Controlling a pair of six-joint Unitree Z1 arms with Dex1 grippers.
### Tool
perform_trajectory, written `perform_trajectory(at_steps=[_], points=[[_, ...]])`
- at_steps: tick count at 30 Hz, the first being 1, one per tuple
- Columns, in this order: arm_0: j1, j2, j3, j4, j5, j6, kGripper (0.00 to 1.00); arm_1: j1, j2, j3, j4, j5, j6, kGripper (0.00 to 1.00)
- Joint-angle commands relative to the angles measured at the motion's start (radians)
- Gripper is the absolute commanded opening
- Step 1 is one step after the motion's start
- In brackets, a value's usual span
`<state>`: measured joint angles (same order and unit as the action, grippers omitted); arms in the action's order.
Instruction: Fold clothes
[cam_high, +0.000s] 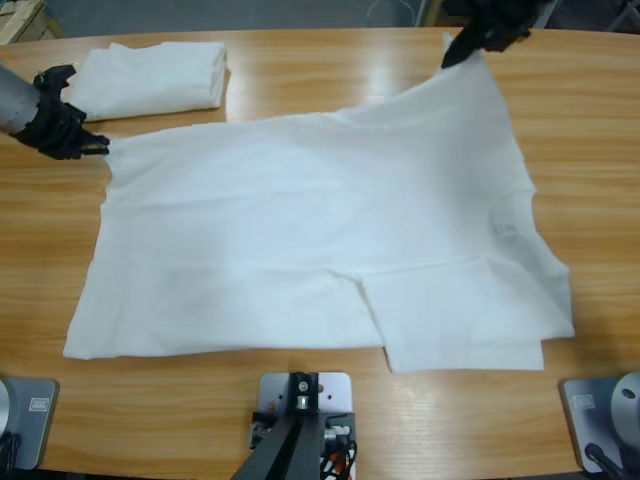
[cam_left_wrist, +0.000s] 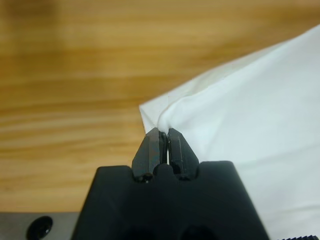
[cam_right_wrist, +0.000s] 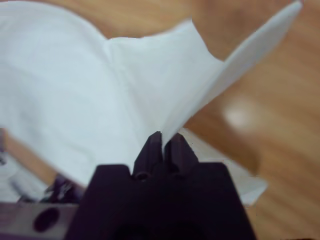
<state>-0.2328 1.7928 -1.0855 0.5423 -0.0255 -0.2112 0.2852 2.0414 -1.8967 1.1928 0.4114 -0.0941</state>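
- We cannot find any lettering on the spread T-shirt; only a small faint mark shows near its right side in the high view.
- The right end effector is cut off by the top edge of the high view, so we see little more than its dark tip there.
- The left arm enters from the left edge, and only its grey wrist and black end effector are in the picture.
- In the left wrist view, the left end effector has its jaws pressed together on a corner of the T-shirt, with the cloth puckered at the tips.
- In the right wrist view, the right end effector is likewise clamped on an edge of the T-shirt, which rises from the jaws in a lifted, curling flap.
- The T-shirt lies spread over the middle of the table, with its upper-left corner at the left end effector and its upper-right corner drawn up to the right one.
- It is plain white and softly creased, with a folded-over panel along its lower right edge.
- A second white garment, a folded T-shirt, sits on the table at the upper left, just beyond the left end effector and apart from the spread one.
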Motion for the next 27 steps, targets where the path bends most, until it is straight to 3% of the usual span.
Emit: perform_trajectory(at_steps=[1, 6, 11, 19, 27], points=[[-0.026, -0.228, 0.152, 0.068, -0.021, -0.028, 0.0, 0.032, -0.276, 0.384, -0.01, 0.03, 0.053, 0.0], [-0.049, -0.375, 0.234, 0.125, -0.041, -0.034, 0.0, 0.032, -0.364, 0.57, -0.034, 0.033, 0.072, 0.0], [-0.145, -0.435, 0.256, 0.157, -0.077, -0.15, 0.0, 0.032, -0.389, 0.661, -0.038, 0.035, 0.097, 0.0], [-0.182, -0.431, 0.272, 0.223, -0.1, -0.223, 0.0, 0.031, -0.377, 0.743, -0.033, 0.03, 0.117, 0.0], [-0.165, -0.364, 0.19, 0.369, -0.061, -0.228, 0.0, 0.031, -0.361, 0.793, -0.052, 0.03, 0.125, 0.0]])
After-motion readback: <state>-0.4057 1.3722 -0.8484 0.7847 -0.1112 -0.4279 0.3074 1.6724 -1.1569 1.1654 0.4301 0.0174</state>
